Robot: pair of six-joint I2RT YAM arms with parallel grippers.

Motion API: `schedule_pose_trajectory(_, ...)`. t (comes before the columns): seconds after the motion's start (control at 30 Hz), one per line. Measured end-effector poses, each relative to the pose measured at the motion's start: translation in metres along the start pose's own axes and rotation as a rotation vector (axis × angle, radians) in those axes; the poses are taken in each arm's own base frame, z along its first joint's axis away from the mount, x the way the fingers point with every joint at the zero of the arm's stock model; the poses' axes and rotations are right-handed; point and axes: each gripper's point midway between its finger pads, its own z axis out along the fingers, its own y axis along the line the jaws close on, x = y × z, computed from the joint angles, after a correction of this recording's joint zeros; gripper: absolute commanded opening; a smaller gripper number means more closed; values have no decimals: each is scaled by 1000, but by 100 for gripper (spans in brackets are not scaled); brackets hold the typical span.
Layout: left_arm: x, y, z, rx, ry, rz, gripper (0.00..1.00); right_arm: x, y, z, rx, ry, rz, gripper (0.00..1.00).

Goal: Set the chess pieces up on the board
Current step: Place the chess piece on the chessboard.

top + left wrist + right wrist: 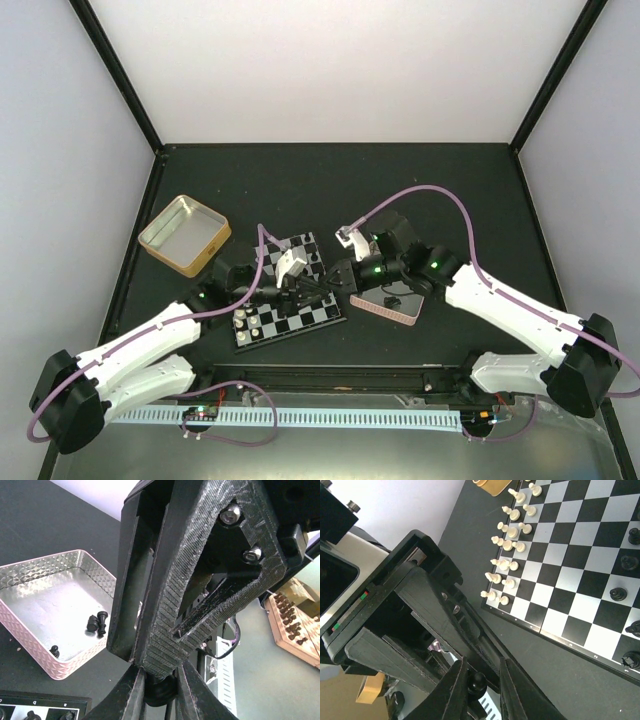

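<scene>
The board point(300, 322) lies in the middle, with cream-white pieces point(507, 545) in two rows along its left edge and several black pieces point(618, 594) on its right side. Both grippers meet over the board's right edge. My left gripper point(320, 289) is shut on a small black piece point(161, 690). My right gripper point(336, 280) faces it from the right. In the right wrist view the same black piece point(477, 681) stands between my right fingers, touching the left one, with a gap to the other. Three black pieces point(97, 622) lie in the pink-rimmed tin point(30, 630).
The pink-rimmed tin point(400, 312) sits just right of the board, under my right arm. A gold square tin point(185, 235) stands open at the back left. Black frame rails run along the near edge. A wooden chessboard point(295, 625) shows outside the cell.
</scene>
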Motion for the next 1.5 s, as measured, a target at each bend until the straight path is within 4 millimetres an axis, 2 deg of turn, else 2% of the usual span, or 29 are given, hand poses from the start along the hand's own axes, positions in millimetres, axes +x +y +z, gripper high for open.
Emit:
schedule_pose_trajectory(0.17,3,-4,0,22,14,10,2,3,4,0,-26,21,-20,2)
schedule_pose_trajectory(0.23,4,-4,0,25,18,12,4,4,6,0,-38,28,-21,1)
schedule_pose_trajectory(0.3,4,-4,0,24,19,14,17,3,6,0,-40,27,-14,1)
schedule_pose_trajectory(0.43,0,0,-2,-13,4,11,55,-1,7,-1,-39,2,-7,1)
schedule_pose_trajectory(0.5,-5,4,-4,-50,-15,5,64,-4,7,-4,-30,-20,-8,1)
schedule_pose_trajectory(0.57,-9,8,-7,-91,-34,3,69,-8,7,-7,-12,-51,-13,1)
schedule_pose_trajectory(0.73,-20,17,-25,-218,-103,-3,72,-18,-13,-10,125,-139,-22,1)
schedule_pose_trajectory(0.87,-33,19,-55,-342,-216,-6,75,-13,-32,0,266,-155,-39,1)
schedule_pose_trajectory(1.07,-59,23,-117,-563,-468,-36,82,12,-58,34,469,-103,-111,1)
schedule_pose_trajectory(1.2,-65,22,-147,-645,-581,-60,82,33,-80,65,588,-20,-152,1)
schedule_pose_trajectory(1.37,-60,31,-160,-717,-602,-95,82,43,-93,91,659,50,-167,2)
schedule_pose_trajectory(1.5,-57,36,-162,-750,-595,-108,82,39,-94,102,681,63,-165,2)
